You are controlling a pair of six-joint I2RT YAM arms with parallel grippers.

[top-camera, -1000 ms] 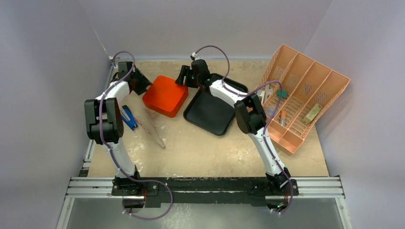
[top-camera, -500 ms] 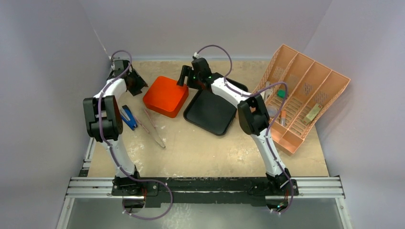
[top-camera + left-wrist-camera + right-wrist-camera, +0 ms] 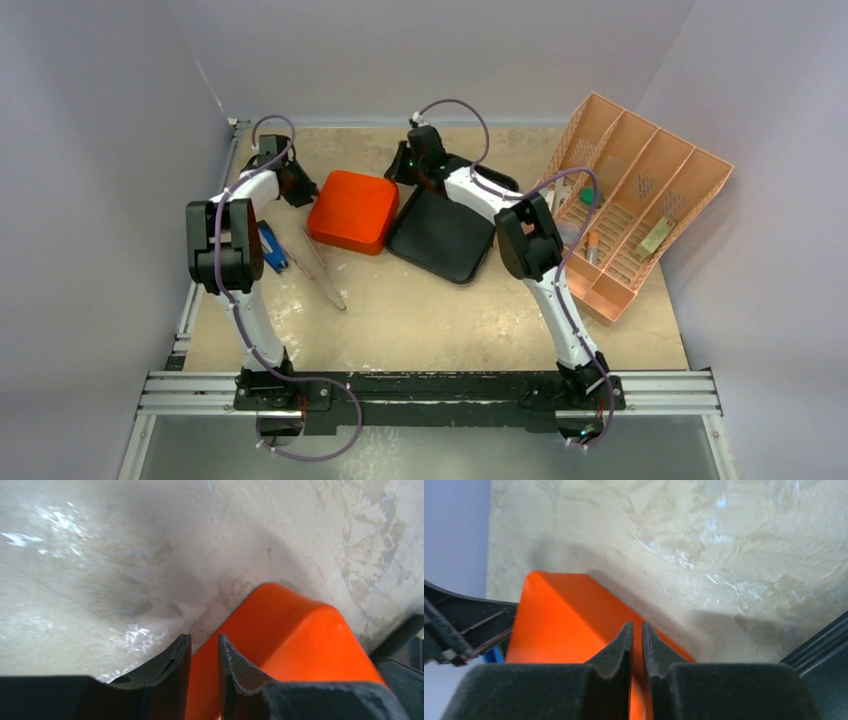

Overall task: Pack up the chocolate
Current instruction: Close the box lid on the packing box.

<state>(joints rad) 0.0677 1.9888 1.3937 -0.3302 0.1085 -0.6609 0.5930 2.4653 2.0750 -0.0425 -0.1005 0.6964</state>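
Observation:
No chocolate shows in any view. A closed orange box (image 3: pixel 352 210) lies at the middle back of the table, beside a black tray (image 3: pixel 440 235). My left gripper (image 3: pixel 303 188) is at the box's left edge. In the left wrist view its jaws (image 3: pixel 204 637) stand narrow, with the orange box (image 3: pixel 295 630) edge between them. My right gripper (image 3: pixel 400 172) is at the box's far right corner. In the right wrist view its jaws (image 3: pixel 637 625) are nearly together on a thin strip of the orange box (image 3: pixel 559 615).
A peach compartmented rack (image 3: pixel 630 200) holding small items leans at the right. A blue object (image 3: pixel 268 247) and a long thin tool (image 3: pixel 322 265) lie left of centre. Walls close in the left, back and right sides.
Both grippers have closed from wide to narrow on the orange box. The box has shifted right and turned squarer to the table, and the left gripper has moved right with it.

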